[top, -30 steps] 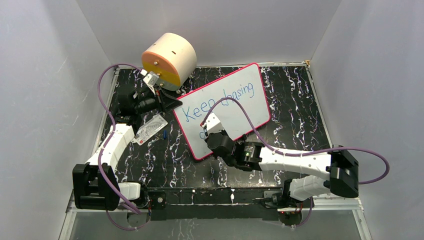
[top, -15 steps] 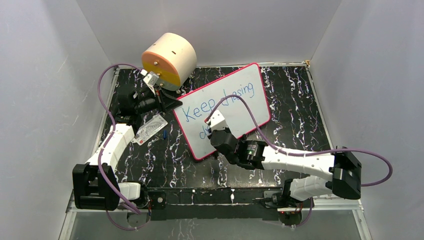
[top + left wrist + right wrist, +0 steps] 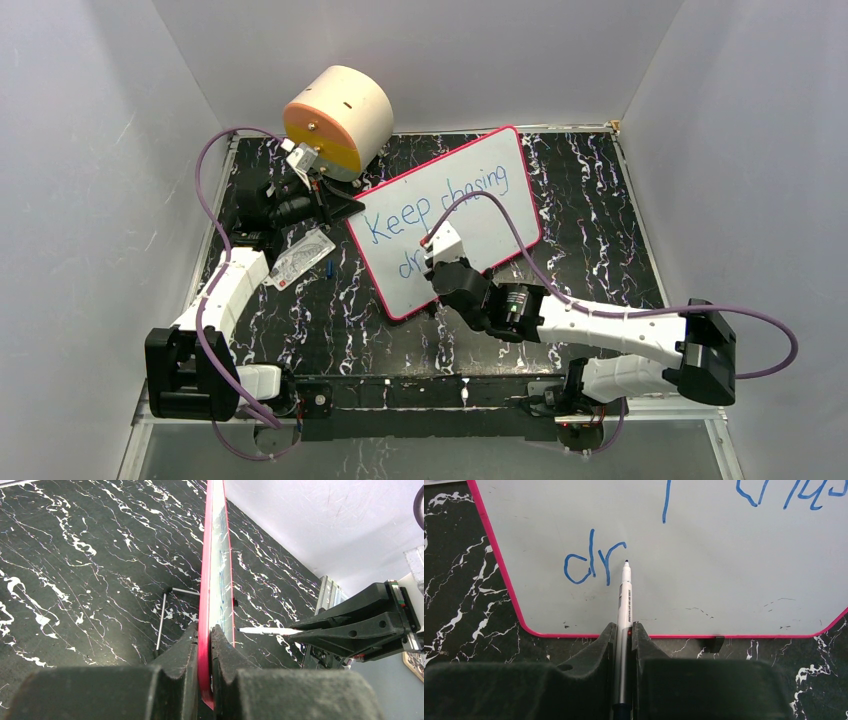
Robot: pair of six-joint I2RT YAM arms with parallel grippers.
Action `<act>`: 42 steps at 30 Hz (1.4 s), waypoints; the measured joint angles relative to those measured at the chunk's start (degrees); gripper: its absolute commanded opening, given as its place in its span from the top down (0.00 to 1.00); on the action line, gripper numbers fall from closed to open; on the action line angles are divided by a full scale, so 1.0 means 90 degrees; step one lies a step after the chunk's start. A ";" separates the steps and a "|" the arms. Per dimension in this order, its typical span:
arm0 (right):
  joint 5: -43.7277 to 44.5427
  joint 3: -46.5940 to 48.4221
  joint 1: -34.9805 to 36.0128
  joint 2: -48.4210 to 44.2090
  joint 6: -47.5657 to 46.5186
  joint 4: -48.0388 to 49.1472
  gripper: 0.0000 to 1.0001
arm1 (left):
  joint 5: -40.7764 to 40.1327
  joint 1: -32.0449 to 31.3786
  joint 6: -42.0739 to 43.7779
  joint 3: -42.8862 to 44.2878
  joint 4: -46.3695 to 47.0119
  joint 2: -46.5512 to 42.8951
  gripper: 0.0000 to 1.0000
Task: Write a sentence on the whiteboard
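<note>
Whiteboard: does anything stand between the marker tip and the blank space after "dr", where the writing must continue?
Nothing visible does. The marker tip sits just after "dr", and the whiteboard surface beyond it is bare.

Blue handwriting, the sentence (image 3: 437, 203), is read on the whiteboard (image 3: 480, 228) in the top view. The upper line is read as "Keep chasing". The lower line is partly covered by the right arm and only "dr" is made out. In the right wrist view "dr" is read again, low on the board's left. Above it only cut-off strokes of the upper line are caught, unreadable on their own. Small dark print is seen along the barrel of the marker (image 3: 624, 605), too fine to be read. Print is noted on the card (image 3: 300, 258) left of the board, illegible. In the left wrist view the writing is seen edge-on, unreadable.
</note>
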 measured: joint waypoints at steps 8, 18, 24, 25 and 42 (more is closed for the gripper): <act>-0.0032 -0.0027 -0.0005 0.0260 0.0017 0.0005 1.00 | 0.0000 0.0000 0.0000 0.0000 0.0000 0.0000 1.00; -0.0070 -0.0029 -0.0044 0.0357 0.0019 0.0012 1.00 | -0.0005 0.0000 0.0000 0.0000 -0.0002 0.0000 1.00; -0.0068 -0.0029 -0.0051 0.0357 0.0083 0.0002 1.00 | -0.0007 0.0000 0.0000 0.0000 -0.0002 0.0000 1.00; -0.0063 -0.0029 -0.0053 0.0357 0.0102 0.0002 1.00 | -0.0007 0.0000 0.0000 0.0000 -0.0002 0.0000 1.00; 0.0245 -0.0029 -0.0151 0.0355 0.0155 -0.0223 1.00 | -0.0005 0.0000 -0.0002 0.0000 0.0000 0.0000 1.00</act>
